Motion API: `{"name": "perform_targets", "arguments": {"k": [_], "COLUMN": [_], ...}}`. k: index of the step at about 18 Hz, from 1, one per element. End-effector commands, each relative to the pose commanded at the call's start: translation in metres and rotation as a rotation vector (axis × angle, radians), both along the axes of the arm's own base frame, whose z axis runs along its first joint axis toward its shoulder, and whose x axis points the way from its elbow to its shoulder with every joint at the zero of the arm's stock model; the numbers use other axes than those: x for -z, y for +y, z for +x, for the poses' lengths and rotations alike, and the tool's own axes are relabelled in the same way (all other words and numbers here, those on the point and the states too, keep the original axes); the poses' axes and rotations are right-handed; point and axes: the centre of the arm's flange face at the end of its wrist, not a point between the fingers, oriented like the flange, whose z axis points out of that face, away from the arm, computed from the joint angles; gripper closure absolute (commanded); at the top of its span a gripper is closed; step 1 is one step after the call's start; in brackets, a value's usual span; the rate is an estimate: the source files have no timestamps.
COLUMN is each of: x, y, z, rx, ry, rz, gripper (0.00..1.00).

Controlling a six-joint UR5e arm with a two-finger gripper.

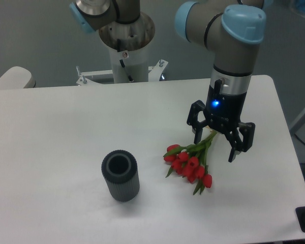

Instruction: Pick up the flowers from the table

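Camera view: a fixed camera looks down at an angle on a white table (56, 132) with one robot arm (229, 30) reaching in from the back.
Flowers: a small bunch of red tulips (190, 161) lies flat on the table, right of centre and toward the near edge.
Flower heads: the red blooms cluster at the lower left end of the bunch, some spilling toward the near edge (one sits lowest, a little apart from the rest).
Stems: the green stems run up and to the right from the blooms, ending under the gripper.
Long axis: a diagonal, from lower left to upper right, with the blooms pointing toward the cylinder side and the cut ends pointing toward the far right corner of the table.
Gripper: the black two-finger gripper (215, 145) hangs tip-down over the stem end, a blue light glowing on its body.
Fingers: spread wide apart, one finger (197, 133) left of the stems and the other to their right, nothing clamped between them.
Contact: whether the fingertips touch the table or the stems cannot be told from this angle.
Cylinder: a dark grey ribbed cylinder (120, 176) stands upright, open end up, to the left of the blooms and clearly apart from them.
Arm base: a white pedestal (127, 56) stands behind the far edge of the table.
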Motion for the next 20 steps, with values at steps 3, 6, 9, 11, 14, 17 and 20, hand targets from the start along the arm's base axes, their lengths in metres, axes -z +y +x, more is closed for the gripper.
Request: {"name": "perform_targets", "arguments": {"k": [3,6,9,11,14,17,20], "x": [0.006,0.007,0.012,0.017,0.025,0.039,0.059], "y": [0.000,0.000,-0.001,-0.004,-0.008,-0.020,-0.027], "z": [0.002,0.003,0.002,0.001,0.003,-0.005,-0.015], "rx": [0.004,0.004,0.001,-0.004,-0.011,-0.051,-0.080], "ry": [-0.003,-0.005,-0.014,-0.023,-0.030,0.010,0.022], "rz": [-0.003,-0.004,-0.008,-0.015,-0.031,-0.139,-0.242], "gripper": [0.00,0.00,0.00,0.00,0.00,0.00,0.00]}}
